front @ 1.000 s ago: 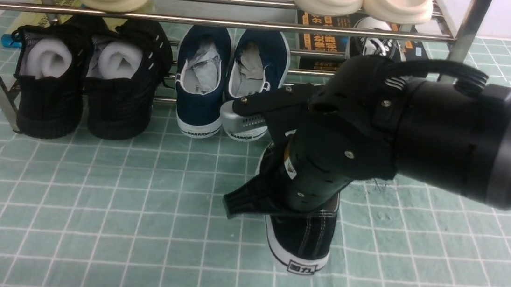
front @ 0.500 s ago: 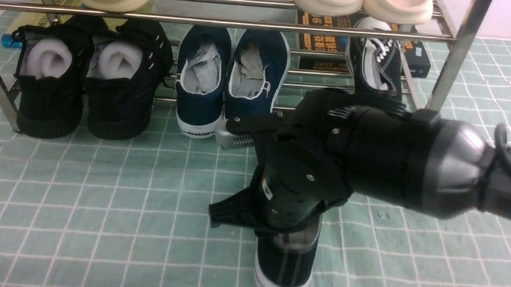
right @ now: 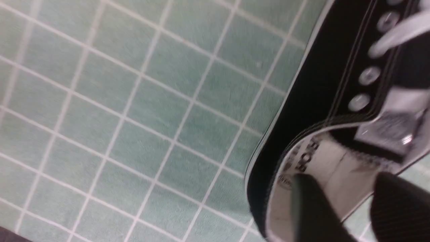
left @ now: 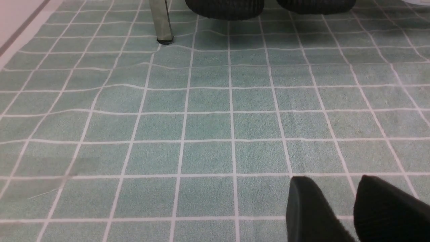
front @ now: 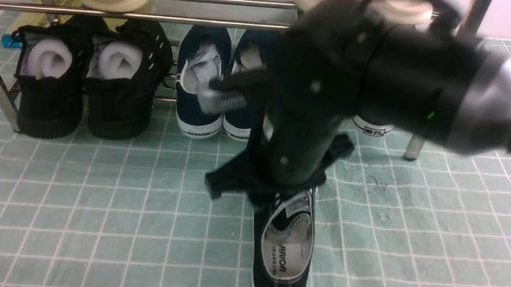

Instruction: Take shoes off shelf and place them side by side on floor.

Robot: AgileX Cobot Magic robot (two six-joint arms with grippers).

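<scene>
A: Starting at your left, what is the left gripper (left: 332, 188) doing?
B: Fingers apart over the floor (left: 208, 117), holding nothing.
A: And the middle?
B: One black sneaker (front: 282, 258) lies on the floor, heel toward you. Your right gripper (right: 341, 188) hovers above it, released. Its mate (front: 372, 125) shows at the shelf (front: 132, 13).

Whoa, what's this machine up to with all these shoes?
The robot is moving a pair of black shoes off the shelf onto the floor. One sneaker lies on the floor, heel toward the camera; the right gripper hovers just above it, jaws open, holding nothing. The other sneaker is still on the shelf's lower tier, mostly hidden behind the arm.
</scene>
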